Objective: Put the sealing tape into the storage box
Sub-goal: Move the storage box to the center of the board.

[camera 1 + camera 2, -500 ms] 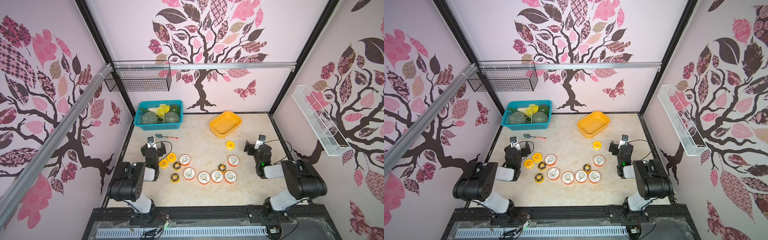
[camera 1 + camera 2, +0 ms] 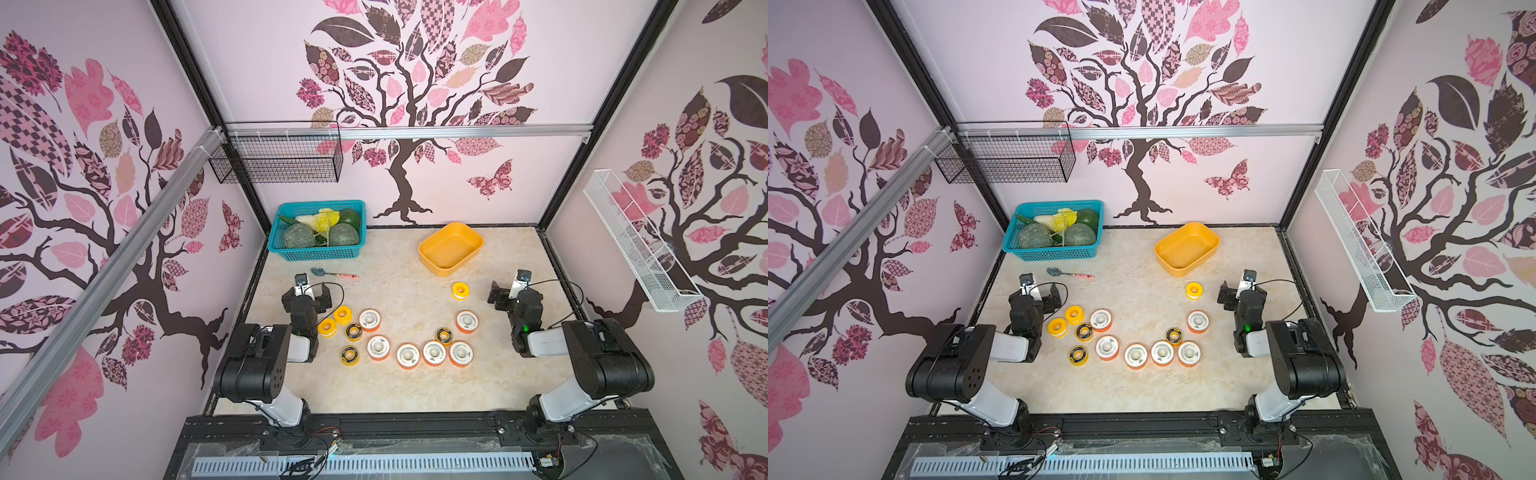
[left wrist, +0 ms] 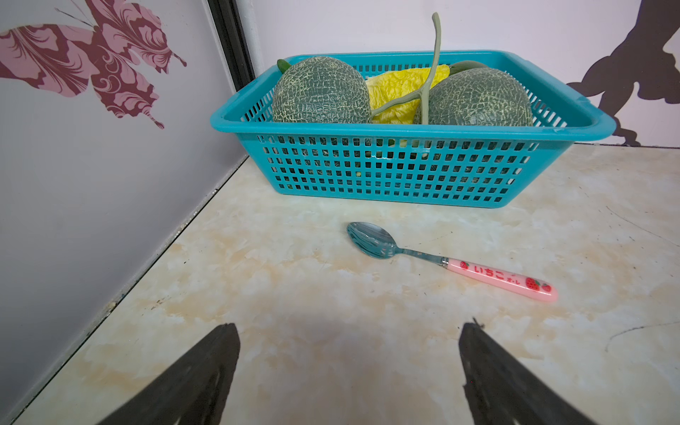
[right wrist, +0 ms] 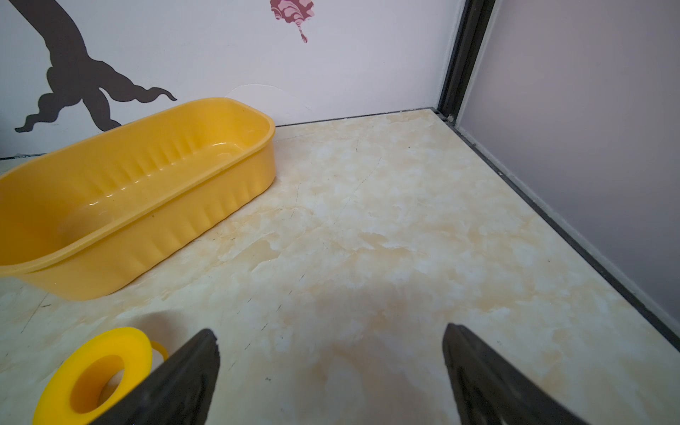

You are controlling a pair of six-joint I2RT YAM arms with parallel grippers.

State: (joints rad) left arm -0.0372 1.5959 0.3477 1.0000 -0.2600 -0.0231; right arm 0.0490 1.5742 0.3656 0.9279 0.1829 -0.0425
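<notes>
- Marbled beige worktop, pink walls with tree decals.
- Twelve spools of sealing tape lie flat on it, centre toward 6 o'clock, all outside the storage box.
- The storage box sits at 1 o'clock, near the back wall.
- One lone yellow spool lies apart from the rest, at 9 o'clock of the right claw.
- The right claw is on the 3 o'clock side, jaws wide over bare worktop.
- The left claw is on the 9 o'clock side, jaws wide, facing the spoon and teal basket at 11 o'clock.
</notes>
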